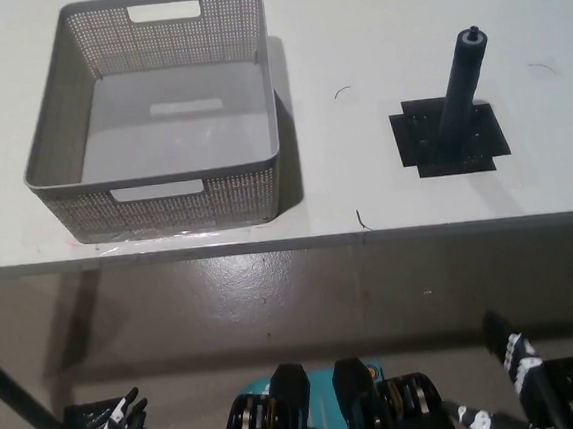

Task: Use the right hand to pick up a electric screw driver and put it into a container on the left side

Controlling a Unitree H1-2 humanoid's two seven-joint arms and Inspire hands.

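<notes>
Robotics laboratory: bare white test table [351, 28] over a polished concrete floor [274, 296], with a black mounting plate [431, 147] at 2 o'clock.

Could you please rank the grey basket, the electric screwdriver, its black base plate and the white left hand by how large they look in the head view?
1. Grey basket, by far the largest.
2. Black base plate.
3. Electric screwdriver, upright on the plate.
4. White left hand, cut off by the picture's edge, so its rank is unsure.
</notes>
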